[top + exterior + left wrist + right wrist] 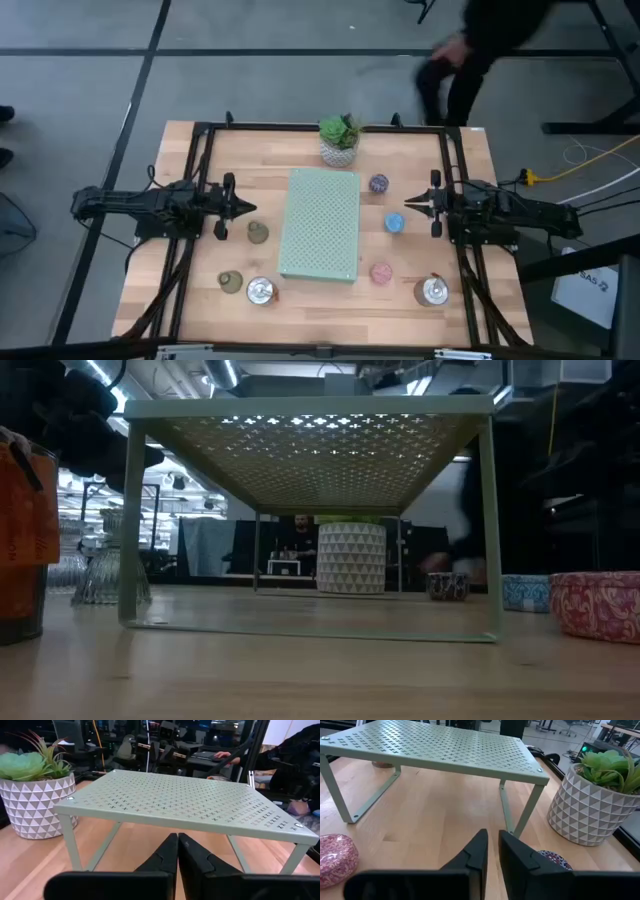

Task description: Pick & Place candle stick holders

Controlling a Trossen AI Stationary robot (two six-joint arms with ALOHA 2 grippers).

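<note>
High view: pale green rack [320,222] stands between both arms' empty, nearly closed fingers [243,208] [412,203]; succulent [341,138] behind.

The left arm is stretched flat from the left side, and its gripper [246,208] is pointed inward with the fingers [167,855] pressed together. The right arm is mirrored on the right; its gripper [408,203] is nearly closed, a narrow gap being left.

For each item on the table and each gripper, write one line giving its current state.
Left gripper: shut, empty.
Right gripper: nearly shut, empty.
Green rack: upright, nothing on top.
Succulent pot: upright.
Purple holder, blue holder, pink holder, silver holders, olive holders: on table, ungrasped.
</note>
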